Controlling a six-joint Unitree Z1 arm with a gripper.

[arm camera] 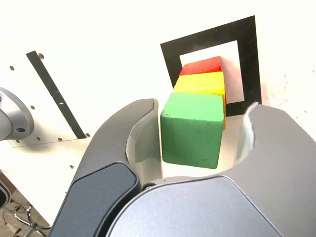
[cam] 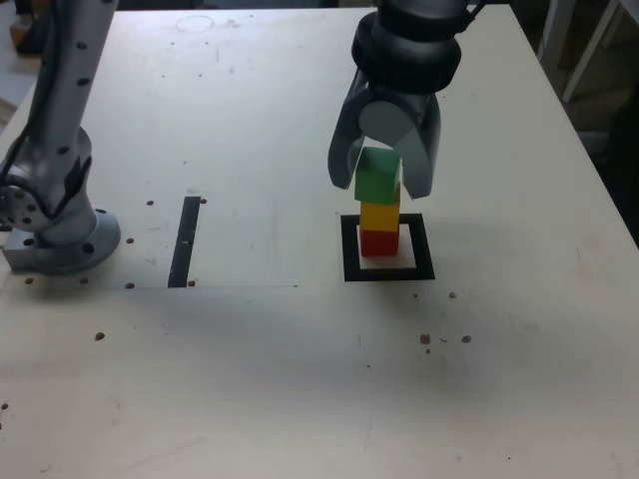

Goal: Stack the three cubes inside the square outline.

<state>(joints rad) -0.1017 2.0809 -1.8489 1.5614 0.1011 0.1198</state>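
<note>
The three cubes stand in one stack inside the square outline (cam: pixel 349 249): red cube (cam: pixel 377 241) at the bottom, yellow cube (cam: pixel 379 216) in the middle, green cube (cam: pixel 377 177) on top. My gripper (cam: pixel 380 188) hangs straight over the stack with a finger on either side of the green cube. In the wrist view the green cube (arm camera: pixel 191 131) sits between the fingers of the gripper (arm camera: pixel 202 108), with a visible gap to one finger. Beyond it show the yellow cube (arm camera: pixel 200 83), the red cube (arm camera: pixel 201 65) and the square outline (arm camera: pixel 169 61). The jaws stand apart, so the gripper is open.
A narrow black strip (cam: pixel 185 241) lies on the pale table toward the exterior view's left. The arm's grey base (cam: pixel 60 235) stands at the left edge. Small dark holes dot the tabletop (cam: pixel 300 379).
</note>
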